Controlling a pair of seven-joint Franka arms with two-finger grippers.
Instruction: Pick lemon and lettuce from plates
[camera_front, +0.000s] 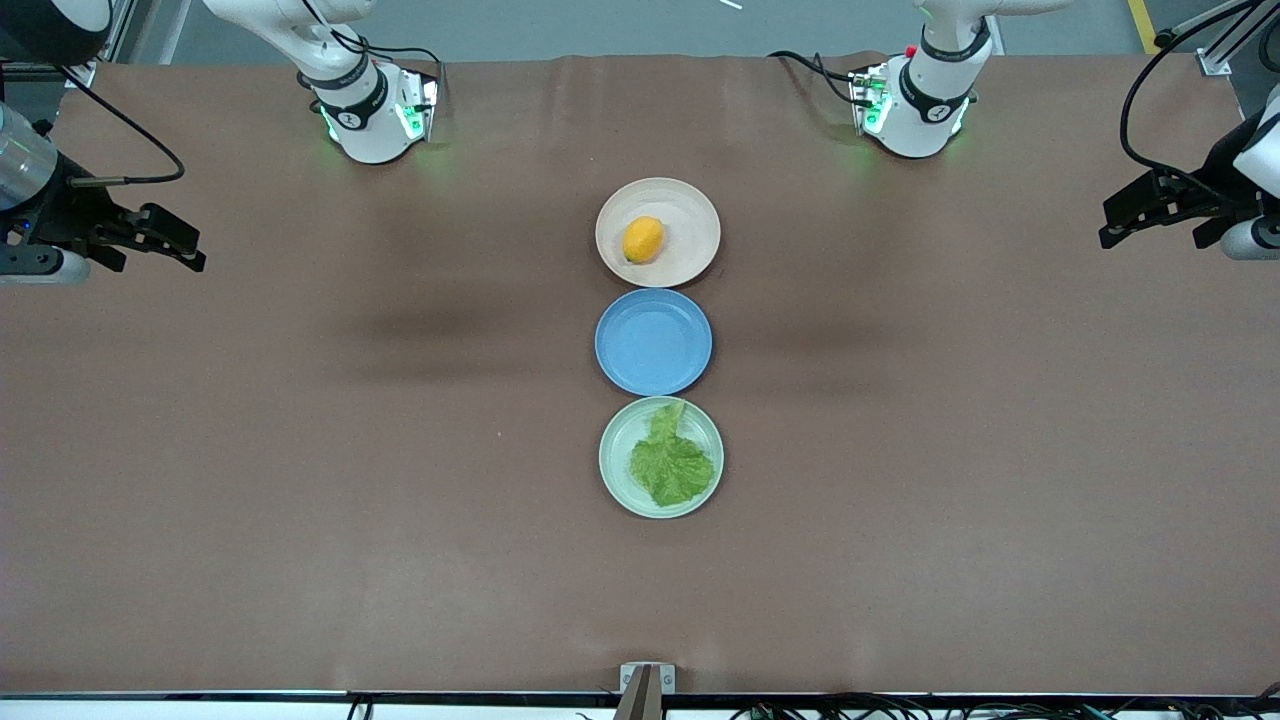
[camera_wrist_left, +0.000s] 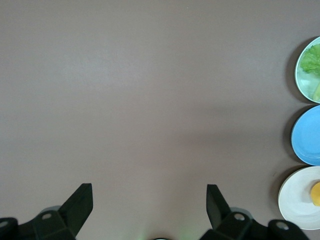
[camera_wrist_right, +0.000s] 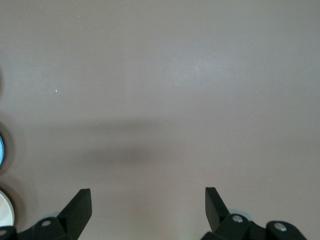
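Note:
The lemon (camera_front: 643, 240) lies on the beige-pink plate (camera_front: 690, 215), the plate nearest the robots' bases. The lettuce (camera_front: 672, 462) lies flat on the mint green plate (camera_front: 622, 440), the plate nearest the front camera. My right gripper (camera_front: 188, 243) hangs open and empty over the right arm's end of the table, well away from the plates. My left gripper (camera_front: 1112, 222) hangs open and empty over the left arm's end. The left wrist view shows its gripper (camera_wrist_left: 150, 192) open over bare table, with the lettuce (camera_wrist_left: 312, 62) and lemon (camera_wrist_left: 316, 193) at the frame's edge. The right wrist view shows its gripper (camera_wrist_right: 148, 195) open over bare table.
An empty blue plate (camera_front: 653, 341) sits between the two other plates, the three in a row at the table's middle. The brown table cover (camera_front: 300, 450) lies bare on both sides of the row. The arm bases (camera_front: 375, 120) stand along the table's edge farthest from the front camera.

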